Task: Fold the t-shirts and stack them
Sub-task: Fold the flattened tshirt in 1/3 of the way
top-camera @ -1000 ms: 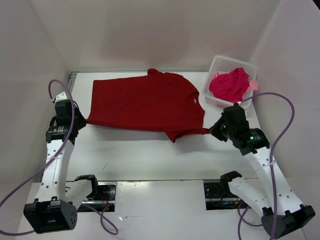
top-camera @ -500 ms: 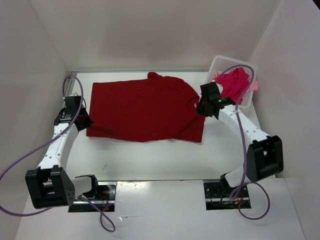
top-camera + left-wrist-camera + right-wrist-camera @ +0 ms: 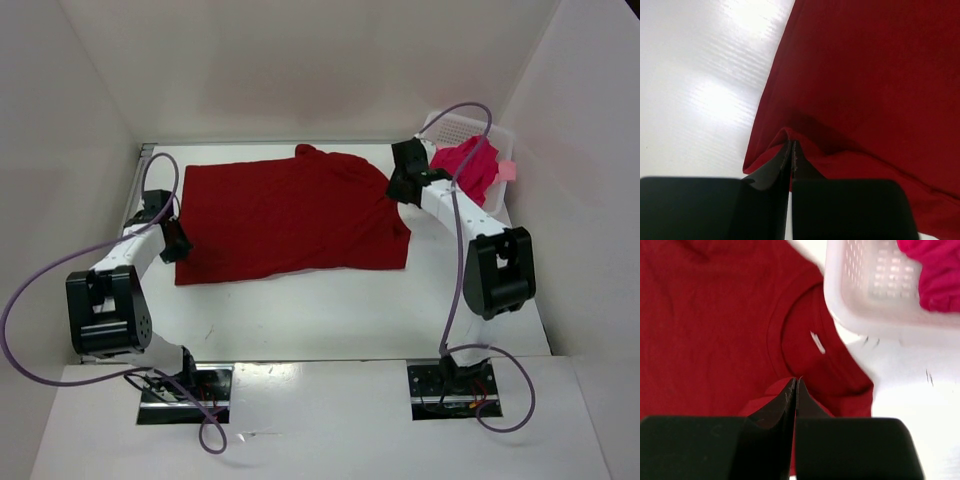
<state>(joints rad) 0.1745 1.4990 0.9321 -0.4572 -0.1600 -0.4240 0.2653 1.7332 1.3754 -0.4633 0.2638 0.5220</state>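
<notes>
red shirt (image 3: 290, 215): spread flat across the far half of the table (image 3: 330, 310), collar towards the right, hem towards the left edge.
left claw (image 3: 178, 240): at the shirt's near-left corner, jaws pressed together on a small raised pucker of hem; the wrist view shows the cloth pinched at the tips (image 3: 791, 145).
right claw (image 3: 400, 185): at the shirt's right end by the collar, jaws closed tight on a fold of red cloth (image 3: 796, 382), with the white neck label (image 3: 817, 342) just beyond the tips.
basket (image 3: 497, 135): far right corner of the table, just beside the red shirt's collar end.
crimson shirt (image 3: 468, 165): bunched inside the basket.
salmon shirt (image 3: 508, 170): only a small bit shows at the basket's right rim, beside the crimson one.
</notes>
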